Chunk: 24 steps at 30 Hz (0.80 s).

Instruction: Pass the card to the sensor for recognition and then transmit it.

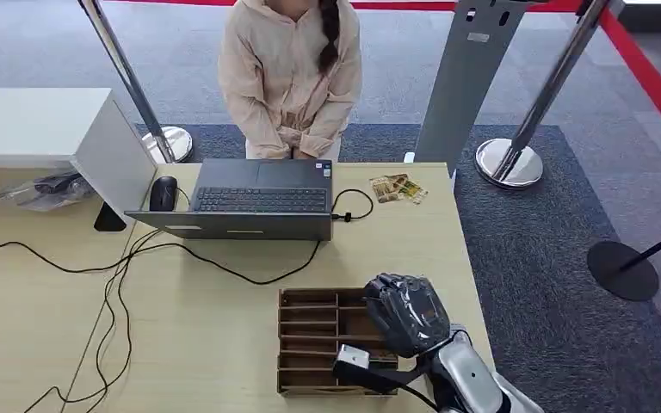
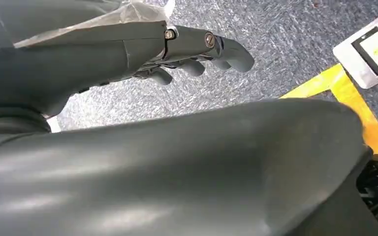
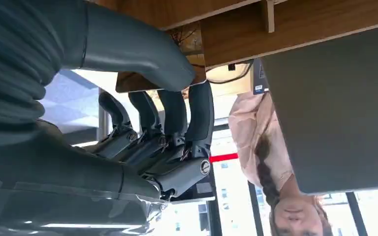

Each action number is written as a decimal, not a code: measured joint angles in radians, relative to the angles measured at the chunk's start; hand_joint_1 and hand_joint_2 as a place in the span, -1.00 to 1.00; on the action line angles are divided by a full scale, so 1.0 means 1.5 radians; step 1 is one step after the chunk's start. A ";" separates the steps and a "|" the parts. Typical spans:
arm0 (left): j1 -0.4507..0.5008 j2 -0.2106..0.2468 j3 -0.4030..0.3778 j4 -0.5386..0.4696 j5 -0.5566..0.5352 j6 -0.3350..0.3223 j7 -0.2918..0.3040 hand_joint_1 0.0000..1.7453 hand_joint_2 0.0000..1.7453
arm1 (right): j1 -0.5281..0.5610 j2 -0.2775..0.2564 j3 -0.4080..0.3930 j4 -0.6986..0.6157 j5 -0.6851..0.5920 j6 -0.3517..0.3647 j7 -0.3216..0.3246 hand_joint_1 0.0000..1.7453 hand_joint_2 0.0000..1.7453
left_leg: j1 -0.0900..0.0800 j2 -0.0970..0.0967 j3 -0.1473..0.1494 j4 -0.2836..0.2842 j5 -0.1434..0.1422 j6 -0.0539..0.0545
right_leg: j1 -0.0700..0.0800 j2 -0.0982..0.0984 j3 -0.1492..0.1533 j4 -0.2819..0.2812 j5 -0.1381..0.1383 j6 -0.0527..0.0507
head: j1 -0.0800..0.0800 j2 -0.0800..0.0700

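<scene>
The right robot hand (image 1: 406,312) hangs over the right end of the brown compartment tray (image 1: 310,341) at the near edge of the surface (image 1: 206,318). In the right wrist view its thumb and fingers (image 3: 174,115) hold a card between them. The left robot hand (image 2: 197,51) hangs beside the body over carpet, released.

A few overlapping cards lie on the far right of the surface, right of the one laptop (image 1: 254,200), well apart from the right robot hand and straight beyond it. They spread roughly left to right. The right robot hand is nearer. One mouse (image 1: 163,193) sits left of the laptop. The sensor cannot be identified.
</scene>
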 joint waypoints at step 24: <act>0.000 0.000 0.000 0.000 0.002 0.001 -0.008 -1.00 -1.00 | 0.002 -0.006 -0.006 -0.011 0.006 -0.009 0.001 0.92 1.00 | 0.000 0.000 0.000 0.000 0.000 0.000 | 0.000 0.000 0.000 0.000 0.000 0.000 | 0.000 0.000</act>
